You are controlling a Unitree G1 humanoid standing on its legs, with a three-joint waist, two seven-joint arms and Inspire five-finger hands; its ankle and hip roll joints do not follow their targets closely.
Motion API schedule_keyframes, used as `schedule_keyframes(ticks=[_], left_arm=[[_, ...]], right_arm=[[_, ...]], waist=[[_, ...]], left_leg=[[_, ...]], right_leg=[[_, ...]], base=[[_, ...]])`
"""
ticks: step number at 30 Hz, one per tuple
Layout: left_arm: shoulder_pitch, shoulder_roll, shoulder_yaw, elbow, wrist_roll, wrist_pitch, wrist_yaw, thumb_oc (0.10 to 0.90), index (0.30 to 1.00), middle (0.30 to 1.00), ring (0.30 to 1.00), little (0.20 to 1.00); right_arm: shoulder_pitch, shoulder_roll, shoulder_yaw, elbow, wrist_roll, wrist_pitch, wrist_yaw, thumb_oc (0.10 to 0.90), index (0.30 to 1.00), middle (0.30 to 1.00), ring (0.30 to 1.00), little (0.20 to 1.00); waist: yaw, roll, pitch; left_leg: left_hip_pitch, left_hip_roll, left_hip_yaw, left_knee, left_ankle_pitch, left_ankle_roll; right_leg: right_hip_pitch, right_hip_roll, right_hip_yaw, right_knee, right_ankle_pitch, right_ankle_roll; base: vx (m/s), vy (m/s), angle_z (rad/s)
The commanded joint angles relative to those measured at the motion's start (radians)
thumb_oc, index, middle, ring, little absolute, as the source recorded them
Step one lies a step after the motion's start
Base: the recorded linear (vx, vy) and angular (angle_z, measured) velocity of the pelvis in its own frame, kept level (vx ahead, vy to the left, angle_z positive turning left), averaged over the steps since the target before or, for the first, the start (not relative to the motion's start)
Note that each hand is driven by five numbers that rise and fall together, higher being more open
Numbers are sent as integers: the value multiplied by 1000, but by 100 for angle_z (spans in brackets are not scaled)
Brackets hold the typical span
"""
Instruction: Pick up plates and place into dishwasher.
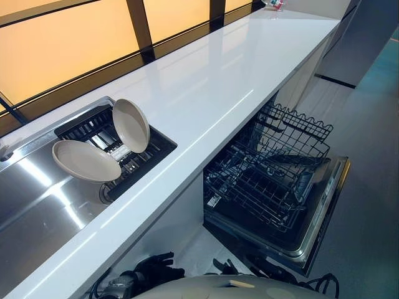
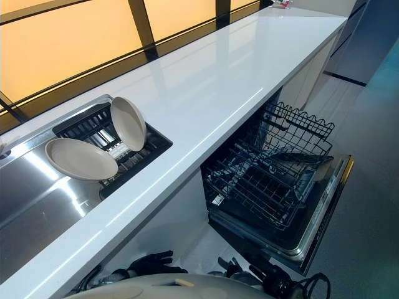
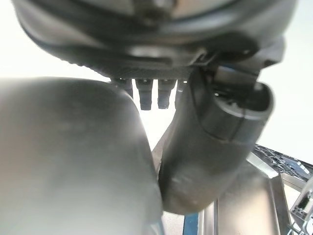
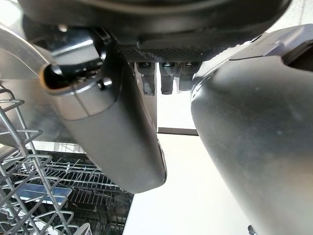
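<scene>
Two cream plates stand in a black dish rack (image 1: pixel 154 148) set in the steel sink (image 1: pixel 37 205). One plate (image 1: pixel 131 124) is nearly upright; the other plate (image 1: pixel 85 161) leans low towards the sink's near side. The dishwasher (image 1: pixel 324 205) under the counter is open, with its wire lower rack (image 1: pixel 268 168) pulled out over the door and holding no plates. My left hand (image 1: pixel 156 269) and right hand (image 1: pixel 237 268) hang low below the counter edge, far from the plates. In the wrist views the left thumb (image 3: pixel 210 147) and right thumb (image 4: pixel 117 127) are relaxed and both hands hold nothing.
A long white counter (image 1: pixel 206 81) runs from the sink to the far end, where a small object (image 1: pixel 274 4) sits. A window wall with dark frames (image 1: pixel 140 25) lines the counter's back. Grey floor (image 1: pixel 368 156) lies beside the dishwasher door.
</scene>
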Motion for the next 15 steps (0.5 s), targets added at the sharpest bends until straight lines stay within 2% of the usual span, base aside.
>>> schedule_keyframes(ticks=[1,5,9,12,13,15], left_arm=[[-54,11,29,51,-16,-41,-2,800,900,900,900,900],[-54,11,37,39,-70,-45,-7,800,900,900,900,900],[-48,2,81,11,-251,-39,-66,800,900,900,900,900],[-43,-7,121,-36,-400,1,-147,800,900,900,900,900],[-38,-17,143,-94,-483,34,-203,800,900,900,900,900],[-34,-21,151,-150,-545,74,-263,800,900,900,900,900]], right_arm=[[-42,26,-1,31,6,8,38,800,900,900,900,900],[-42,26,-1,29,5,10,35,800,900,900,900,900],[-42,27,-8,23,7,13,31,800,900,900,900,900],[-41,29,-13,15,9,19,23,800,900,900,900,900],[-40,31,-21,5,10,24,17,800,900,900,900,900],[-39,30,-26,-4,11,29,13,800,900,900,900,900]], waist=[[2,9,28],[3,9,29],[6,9,30],[10,8,30],[15,7,32],[19,6,35]], left_leg=[[14,-93,46,21,-128,63],[13,-92,46,21,-127,62],[12,-93,43,19,-125,60],[11,-93,41,18,-125,58],[8,-93,40,19,-125,57],[5,-93,39,18,-125,56]], right_leg=[[5,17,-17,86,-137,61],[5,17,-17,85,-137,60],[5,18,-18,83,-135,60],[5,17,-18,82,-134,60],[2,16,-21,84,-133,61],[-1,15,-23,85,-132,61]], base=[[0,0,0],[0,0,0],[0,0,0],[0,0,0],[0,0,0],[-30,-13,-1]])
